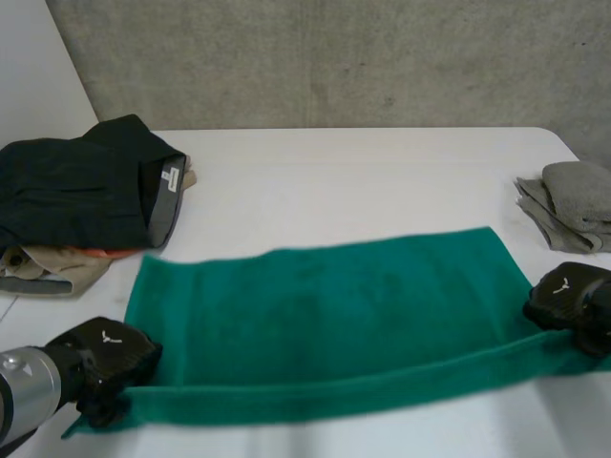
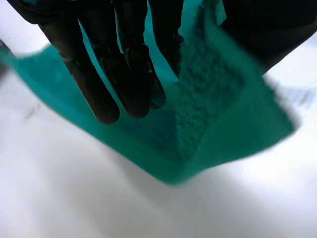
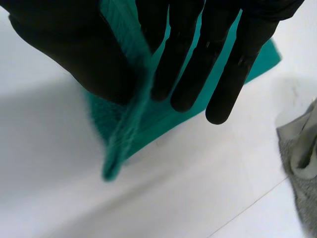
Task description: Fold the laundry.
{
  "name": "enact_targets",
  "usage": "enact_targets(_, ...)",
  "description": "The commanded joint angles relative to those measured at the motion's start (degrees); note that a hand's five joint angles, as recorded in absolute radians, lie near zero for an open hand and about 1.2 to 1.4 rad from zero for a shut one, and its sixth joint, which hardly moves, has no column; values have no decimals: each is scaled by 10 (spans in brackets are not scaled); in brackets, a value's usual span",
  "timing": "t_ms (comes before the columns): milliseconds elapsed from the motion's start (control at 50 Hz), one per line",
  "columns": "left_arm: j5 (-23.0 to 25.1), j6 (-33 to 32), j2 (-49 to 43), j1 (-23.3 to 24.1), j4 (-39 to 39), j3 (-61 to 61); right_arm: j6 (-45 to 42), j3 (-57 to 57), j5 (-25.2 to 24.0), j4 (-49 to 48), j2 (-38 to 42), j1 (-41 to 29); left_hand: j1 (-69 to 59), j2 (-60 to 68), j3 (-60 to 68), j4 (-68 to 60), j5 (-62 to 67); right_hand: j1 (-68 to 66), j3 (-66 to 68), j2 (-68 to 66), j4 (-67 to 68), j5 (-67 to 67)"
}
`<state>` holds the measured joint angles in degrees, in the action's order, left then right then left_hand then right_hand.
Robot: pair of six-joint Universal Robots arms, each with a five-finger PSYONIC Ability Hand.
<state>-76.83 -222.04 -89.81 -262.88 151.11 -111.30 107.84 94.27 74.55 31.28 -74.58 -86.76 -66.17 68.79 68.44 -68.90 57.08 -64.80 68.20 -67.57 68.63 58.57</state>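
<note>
One white tabletop (image 1: 363, 181) is carrying everything. Across its near half a green towel (image 1: 325, 324) is lying spread flat, long side running from the left arm to the right arm. The strip along its near edge is rising off the surface between the two hands.

At the far left corner a dark pile (image 1: 76, 191) of clothes is sitting, with a beige cloth (image 1: 52, 272) showing under it. This pile is lying just beyond the towel's far left corner. At the right edge a folded grey cloth (image 1: 573, 205) is resting, apart from the towel.

At the towel's near left corner the left hand (image 1: 110, 358) is gripping. In its wrist view its straight fingers (image 2: 94, 84) are lying on one face of the towel (image 2: 223, 124) and the thumb (image 2: 267, 29) on the other, pinching the corner, which is hanging above the tabletop.

At the near right corner the right hand (image 1: 568, 296) is gripping. In its wrist view its fingers (image 3: 198, 54) are stretching straight along one face of the towel (image 3: 124, 134) while the thumb (image 3: 74, 54) is pressing from the other, pinching the cloth. The grey cloth (image 3: 302, 163) is lying beside this hand.
</note>
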Motion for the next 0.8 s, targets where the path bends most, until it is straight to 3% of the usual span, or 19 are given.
enact_targets(20,-7,43,-73,13,111,84,99,-62,15,-129,80,-40,-138,112,116,-111,129,-152,118,-124,114,114)
enact_targets(100,-77,89,-153,37,177,163,168,-113,31,-193,125,-62,-138,112,116,-111,129,-152,118,-124,114,114)
enact_targets(220,-141,107,-211,54,174,227,223,-167,20,-317,181,-82,-138,112,116,-111,129,-152,118,-124,114,114)
enact_targets(340,-149,114,-234,73,173,247,230,-202,21,-370,229,-103,-138,112,116,-111,129,-152,118,-124,114,114)
enact_targets(540,-163,114,-256,91,175,259,228,-245,24,-371,282,-121,-138,112,116,-111,129,-152,118,-124,114,114)
enact_targets(560,-166,114,-258,91,175,260,229,-248,26,-371,284,-123,-95,69,73,-68,86,-152,118,-124,114,114)
enact_targets(580,-170,112,-259,92,176,261,230,-254,34,-372,286,-126,158,-185,-181,186,-167,168,-202,196,-206,-206)
enact_targets(600,-173,112,-259,92,178,263,231,-256,43,-372,286,-126,331,-357,-353,358,-340,471,-505,499,-509,-509)
enact_targets(620,-177,111,-257,92,180,265,233,-258,52,-372,285,-126,496,-522,-518,523,-505,548,-582,576,-586,-586)
enact_targets(640,-183,111,-256,92,182,267,235,-261,61,-372,284,-126,562,-588,-584,589,-571,548,-582,576,-586,-586)
enact_targets(700,-208,117,-246,90,197,277,252,-268,96,-371,269,-124,562,-588,-584,589,-571,548,-582,576,-586,-586)
enact_targets(800,-234,132,-210,91,204,278,300,-256,89,-369,223,-113,562,-588,-584,589,-571,548,-582,576,-586,-586)
